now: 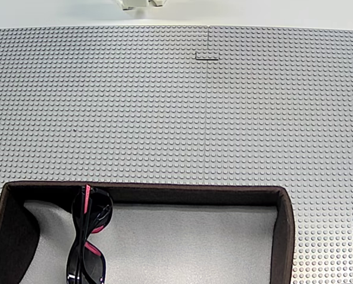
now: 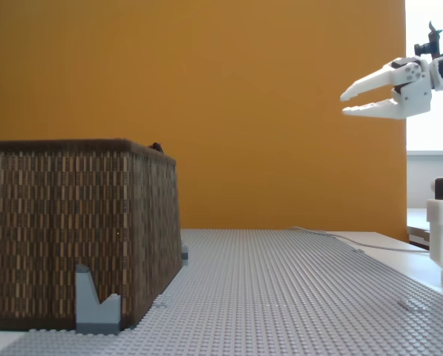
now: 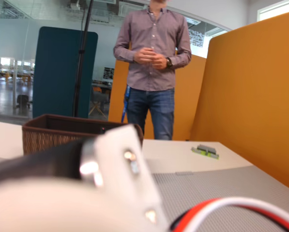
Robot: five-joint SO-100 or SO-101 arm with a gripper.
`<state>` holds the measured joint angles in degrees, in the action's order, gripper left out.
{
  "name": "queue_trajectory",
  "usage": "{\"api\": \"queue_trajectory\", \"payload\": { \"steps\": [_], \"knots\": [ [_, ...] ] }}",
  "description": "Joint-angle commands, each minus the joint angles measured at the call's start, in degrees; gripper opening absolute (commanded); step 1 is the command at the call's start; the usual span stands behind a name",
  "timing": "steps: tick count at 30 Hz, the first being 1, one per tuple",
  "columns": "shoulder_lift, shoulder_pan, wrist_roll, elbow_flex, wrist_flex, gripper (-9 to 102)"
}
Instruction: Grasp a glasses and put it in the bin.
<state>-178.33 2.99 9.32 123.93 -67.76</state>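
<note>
Well, the glasses [image 1: 88, 236] lie inside the bin [image 1: 282, 236], at its left in a fixed view. The gripper [image 2: 345, 103] hangs high, jaws apart, empty.

Looks like an open-plan office or lab space: orange partition panels [image 3: 250, 96] at right of the wrist view, glass walls [image 3: 18, 58] and distant desks at left, a standing person [image 3: 153, 63] at centre, grey studded baseplates [image 1: 176, 106] covering the table.
</note>
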Motion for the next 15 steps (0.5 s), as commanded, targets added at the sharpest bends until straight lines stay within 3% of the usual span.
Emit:
{"api": "queue_trajectory", "payload": {
  "steps": [1,15],
  "knots": [
    [1.3,0.3,-0.1,-1.5,-0.8,7],
    [11.2,-1.2,-7.4,-9.0,-2.4,7]
  ]
}}
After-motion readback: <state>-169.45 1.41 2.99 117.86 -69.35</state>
